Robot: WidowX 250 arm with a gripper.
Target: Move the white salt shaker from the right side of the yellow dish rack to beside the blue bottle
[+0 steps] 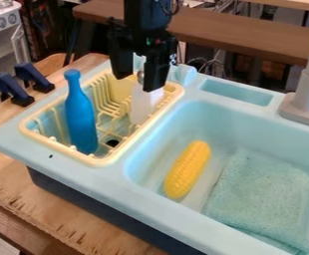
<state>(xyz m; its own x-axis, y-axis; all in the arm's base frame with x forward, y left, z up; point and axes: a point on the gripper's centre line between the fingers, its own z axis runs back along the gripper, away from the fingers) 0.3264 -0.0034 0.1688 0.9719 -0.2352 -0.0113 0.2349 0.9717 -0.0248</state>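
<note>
The black two-finger gripper (138, 83) hangs, fingers apart, at the rounded grey top of a smooth whitish bottle (143, 104), which stands upright in the pale-yellow plastic dish rack (106, 160).

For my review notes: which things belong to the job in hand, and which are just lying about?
In the job: gripper, white bottle by its fingertips, rack around it.
Lying about: blue bottle, also racked; corn and cloth, in the sink.
</note>
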